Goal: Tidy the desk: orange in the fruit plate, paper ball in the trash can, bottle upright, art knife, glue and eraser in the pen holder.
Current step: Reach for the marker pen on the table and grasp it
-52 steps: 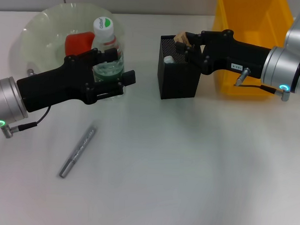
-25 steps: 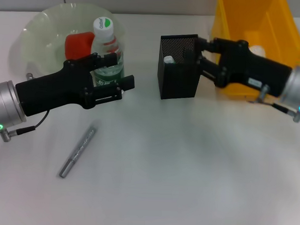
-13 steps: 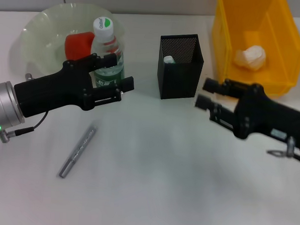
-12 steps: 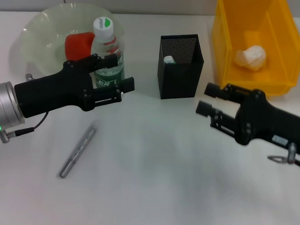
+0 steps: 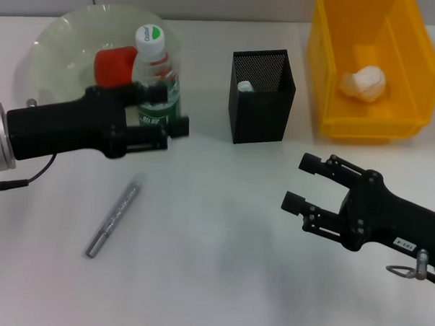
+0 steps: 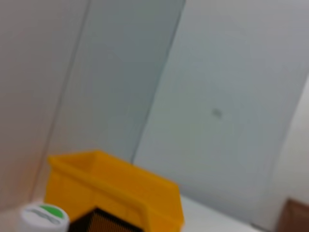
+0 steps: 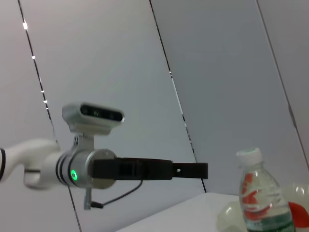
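The bottle [image 5: 156, 77] stands upright at the near right edge of the fruit plate [image 5: 49, 47], which holds the orange [image 5: 113, 63]. My left gripper [image 5: 173, 109] is open, its fingers up in front of the bottle. The grey art knife [image 5: 114, 216] lies on the table in front of the left arm. The pen holder [image 5: 261, 96] has a white item [image 5: 244, 85] inside. The eraser is hidden. The paper ball [image 5: 364, 81] lies in the trash can [image 5: 334, 128]. My right gripper [image 5: 303, 183] is open and empty at the front right.
The left wrist view shows the bottle cap [image 6: 43, 217], the trash can [image 6: 116, 193] and the pen holder's top [image 6: 106, 223]. The right wrist view shows the bottle [image 7: 260, 198] and the left arm [image 7: 120, 169] beyond it.
My right gripper left the pen holder's top and drew back to the front right, open; the tan piece it held no longer shows. My left gripper slid back a little from the bottle.
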